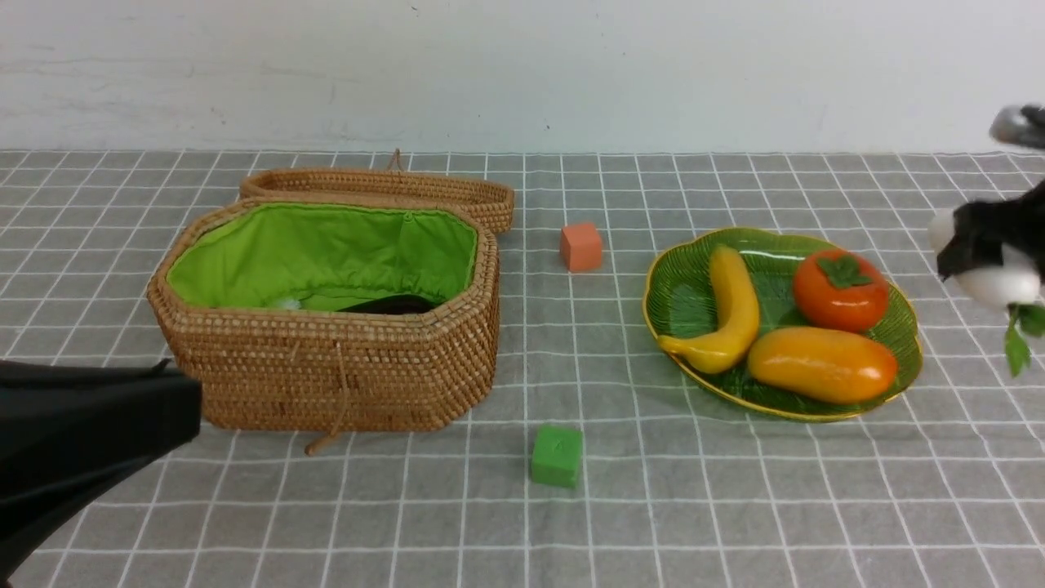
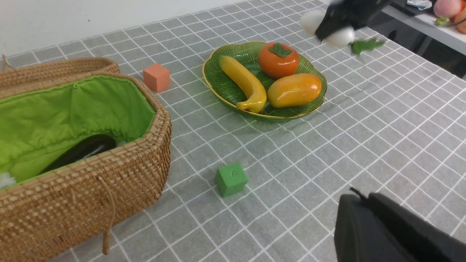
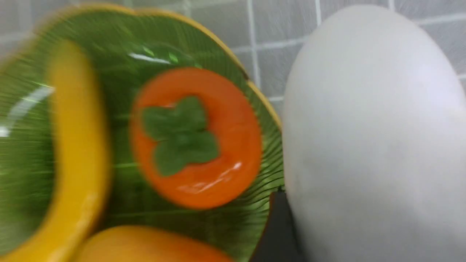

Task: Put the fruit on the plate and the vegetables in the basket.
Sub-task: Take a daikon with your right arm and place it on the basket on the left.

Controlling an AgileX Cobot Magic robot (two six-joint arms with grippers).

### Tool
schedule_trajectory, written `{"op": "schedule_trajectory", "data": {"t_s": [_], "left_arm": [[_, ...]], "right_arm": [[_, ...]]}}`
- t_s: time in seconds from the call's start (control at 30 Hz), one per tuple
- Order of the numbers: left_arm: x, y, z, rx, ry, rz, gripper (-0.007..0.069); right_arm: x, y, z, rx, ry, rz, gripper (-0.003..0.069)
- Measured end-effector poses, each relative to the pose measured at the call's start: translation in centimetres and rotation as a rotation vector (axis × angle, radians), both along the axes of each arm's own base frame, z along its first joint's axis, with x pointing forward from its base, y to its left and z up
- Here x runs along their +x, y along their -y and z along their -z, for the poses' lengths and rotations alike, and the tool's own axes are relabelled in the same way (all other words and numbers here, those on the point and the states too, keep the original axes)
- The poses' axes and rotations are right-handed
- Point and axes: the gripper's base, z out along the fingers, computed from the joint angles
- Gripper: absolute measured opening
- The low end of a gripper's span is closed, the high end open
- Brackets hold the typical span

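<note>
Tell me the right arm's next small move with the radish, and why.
Probably swing the fat white radish left, high over the green leaf-shaped glass plate, toward the open green-lined wicker basket: the right gripper holds it aloft right of the plate, far from the basket.

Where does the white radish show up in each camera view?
Front view: radish at the far right edge, right of the plate.
Left wrist view: radish beyond the plate, nearest the persimmon.
Right wrist view: radish large, close, beside the plate's rim.
Shared landmark: persimmon.
</note>
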Motion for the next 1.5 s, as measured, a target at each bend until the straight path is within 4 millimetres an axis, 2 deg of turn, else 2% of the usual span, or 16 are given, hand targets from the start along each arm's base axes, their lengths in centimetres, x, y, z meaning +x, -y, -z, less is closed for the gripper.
{"op": "schedule_trajectory", "data": {"t_s": [0.1,0.2,0.3,0.33,0.37,0.4,0.43,0.47,0.53,0.67,0.77,0.97,1.2,1.33,1.47,1.5], "left_arm": [[-0.1,-0.1,0.3,0.02,-0.026,0.0,0.0017],[-0.2,-0.2,0.7,0.054,-0.063,-0.001,0.0017],[-0.3,-0.4,1.1,0.09,-0.101,-0.016,0.0017],[-0.2,-0.4,1.2,0.091,-0.103,-0.022,0.0017],[0.0,-0.8,1.3,0.109,-0.113,-0.064,0.0017],[0.0,-0.8,1.3,0.11,-0.114,-0.064,0.0017],[0.2,-1.1,1.3,0.108,-0.115,-0.108,0.0017],[0.2,-1.2,1.3,0.113,-0.109,-0.117,0.0017],[0.7,-1.7,1.2,0.099,-0.1,-0.201,0.0017],[1.0,-2.2,1.0,0.091,-0.08,-0.275,0.0017],[1.1,-2.3,1.0,0.088,-0.08,-0.283,0.0017],[1.1,-2.3,1.0,0.086,-0.081,-0.284,0.0018],[1.1,-2.3,1.0,0.088,-0.079,-0.283,0.002],[1.1,-2.3,1.0,0.09,-0.077,-0.281,0.002],[1.1,-2.0,0.6,0.078,-0.033,-0.256,0.002],[1.1,-2.0,0.6,0.078,-0.031,-0.253,0.002]], "right_arm": [[-1.6,-2.8,-4.5,0.02,0.077,-0.078,0.0531],[-2.1,-8.7,-8.0,0.053,0.175,-0.299,0.0531],[-2.6,-17.6,-10.6,0.084,0.29,-0.6,0.0531],[-2.6,-18.2,-10.5,0.091,0.287,-0.613,0.0531],[-3.0,-23.8,-11.4,0.097,0.363,-0.777,0.0531],[-3.2,-24.3,-11.7,0.098,0.379,-0.789,0.0531],[-3.1,-27.9,-11.8,0.101,0.434,-0.871,0.0531],[-3.2,-28.4,-12.1,0.098,0.454,-0.884,0.0531],[-3.1,-35.0,-11.4,0.107,0.556,-0.982,0.0531],[-2.1,-41.3,-8.1,0.108,0.632,-1.026,0.0531],[-1.6,-44.1,-5.3,0.069,0.671,-1.062,0.0531],[-1.4,-46.0,-2.6,-0.008,0.695,-1.092,0.0549],[-1.5,-44.9,-3.9,-0.031,0.648,-1.063,0.0673],[-2.9,-41.6,-8.2,-0.066,0.541,-1.025,0.0608],[-6.8,-35.5,-15.3,-0.101,0.362,-0.908,0.0393],[-7.1,-35.3,-15.6,-0.098,0.355,-0.906,0.0382]]}}
